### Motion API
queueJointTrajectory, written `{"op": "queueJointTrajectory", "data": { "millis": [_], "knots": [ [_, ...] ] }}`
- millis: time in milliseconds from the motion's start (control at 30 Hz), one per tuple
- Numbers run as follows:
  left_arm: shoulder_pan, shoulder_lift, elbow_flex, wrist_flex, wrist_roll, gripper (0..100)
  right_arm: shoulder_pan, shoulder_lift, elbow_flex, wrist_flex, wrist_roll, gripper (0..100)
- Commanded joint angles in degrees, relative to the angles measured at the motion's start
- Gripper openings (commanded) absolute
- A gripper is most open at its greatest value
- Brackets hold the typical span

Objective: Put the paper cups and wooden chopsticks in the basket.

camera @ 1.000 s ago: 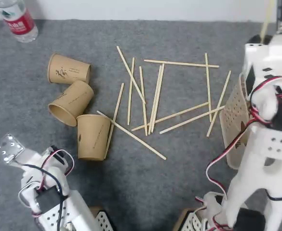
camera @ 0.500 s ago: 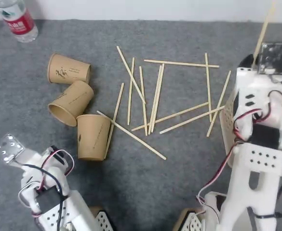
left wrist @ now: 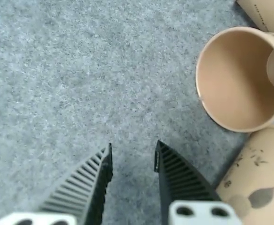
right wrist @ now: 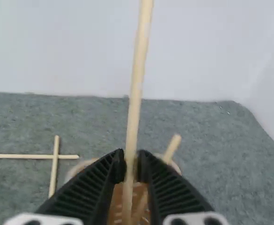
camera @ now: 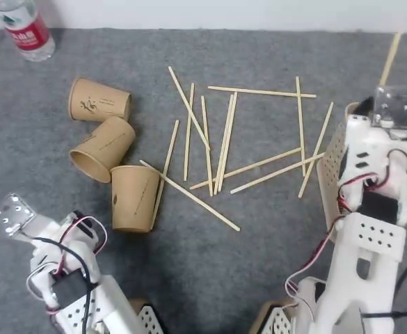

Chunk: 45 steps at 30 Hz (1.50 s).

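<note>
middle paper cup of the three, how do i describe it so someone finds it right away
On the grey carpet, left of the scattered chopsticks, a row of paper cups lies on their sides, running from the water bottle toward the left arm. The middle cup is the one lying diagonally, its open mouth facing the left gripper.

The felt-like table covering (camera: 259,264) was mottled grey, the three tan paper cups (camera: 103,147) bore small dark brown printed marks, and the thin wooden chopsticks (camera: 224,142) were plain pale straw. The clear plastic bottle (camera: 24,26) wore a red label with white print, and the perforated plastic basket (camera: 337,174) was cream with a regular grid of small holes. The left arm (camera: 109,306) and right arm (camera: 370,236) were white with red, black and white wires, and the left gripper (left wrist: 133,157) and right gripper (right wrist: 131,161) had black, finely ridged fingers (left wrist: 179,176), the right's flanking one pale wooden chopstick (right wrist: 137,84).
</note>
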Motion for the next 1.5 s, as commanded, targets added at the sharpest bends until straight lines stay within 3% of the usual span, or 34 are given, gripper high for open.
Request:
{"op": "queueJointTrajectory", "data": {
  "millis": [0,367,633,1133,1300,1467],
  "knots": [
    [-0.3,0.4,-0.1,0.2,-0.5,14,2.3,-1.9,1.1,-2.9,0.5,24.3],
    [-0.3,0.4,-0.1,0.2,-0.5,14,2.6,-4.0,-1.9,-0.3,-0.3,23.5],
    [-0.3,0.4,-0.1,0.2,-0.5,14,5.7,-9.0,-30.5,28.3,-4.9,23.6],
    [-0.4,0.4,0.0,0.2,-0.5,14,7.0,28.2,-77.3,82.2,13.4,23.4],
    [-0.4,0.4,0.0,0.2,-0.5,14,14.2,32.1,-79.8,84.4,15.6,23.4],
    [-0.4,0.4,0.0,0.2,-0.5,14,16.0,30.1,-71.6,84.5,21.2,23.4]
  ]
}}
